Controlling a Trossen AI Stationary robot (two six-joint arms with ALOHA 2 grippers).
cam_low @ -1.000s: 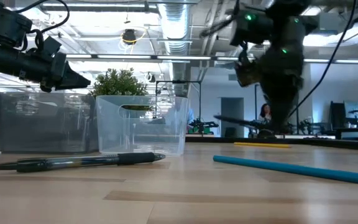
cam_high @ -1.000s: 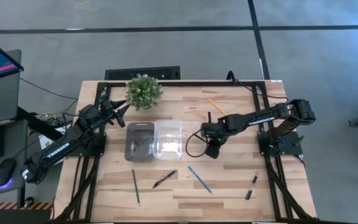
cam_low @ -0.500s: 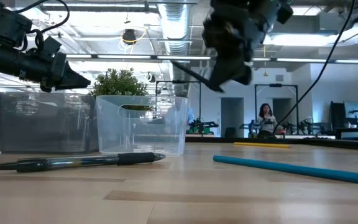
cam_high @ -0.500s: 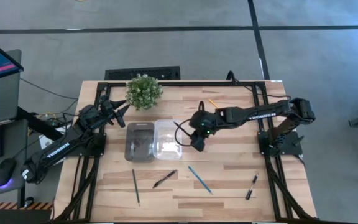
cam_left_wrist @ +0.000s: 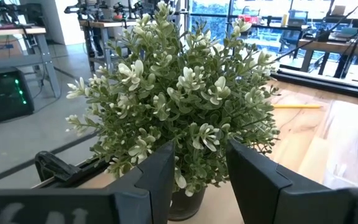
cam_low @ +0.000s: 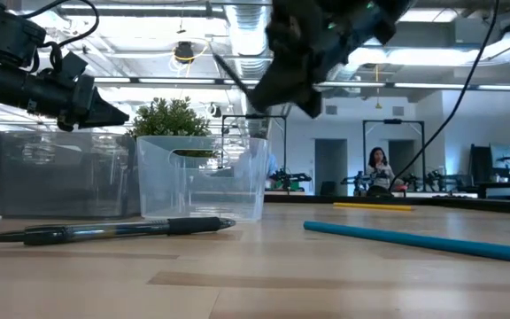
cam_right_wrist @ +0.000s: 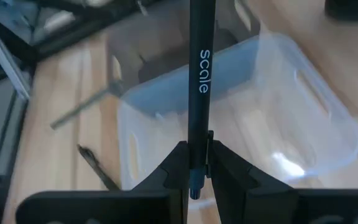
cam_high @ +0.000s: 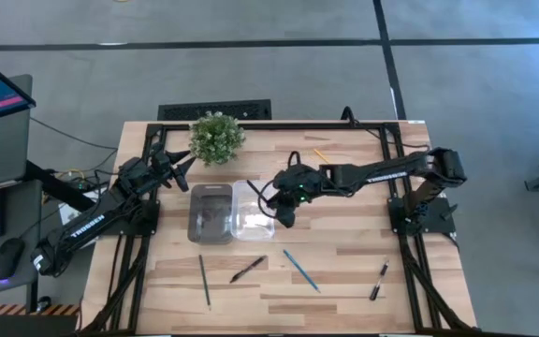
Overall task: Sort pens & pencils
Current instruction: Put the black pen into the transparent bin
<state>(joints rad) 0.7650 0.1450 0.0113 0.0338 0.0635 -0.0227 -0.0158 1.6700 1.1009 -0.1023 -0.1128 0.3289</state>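
Pen (cam_right_wrist: 199,74) pinched in right gripper (cam_right_wrist: 194,163), above clear bin (cam_high: 254,208) at centre of high view | step: centre over bin, lower, then release so it drops inside | left gripper (cam_left_wrist: 199,176) open, idle by plant (cam_high: 216,137), upper left | wooden table (cam_high: 344,271), open workshop behind, person far off

A grey concrete floor (cam_high: 269,56) crossed by dark lines surrounds the wooden surface (cam_high: 344,271). Long ceiling lights (cam_low: 149,84) and a ventilation duct (cam_low: 246,27) hang overhead. Beyond stand workbenches (cam_left_wrist: 17,31), large windows (cam_left_wrist: 210,9), and a person (cam_low: 380,168) near a doorway.
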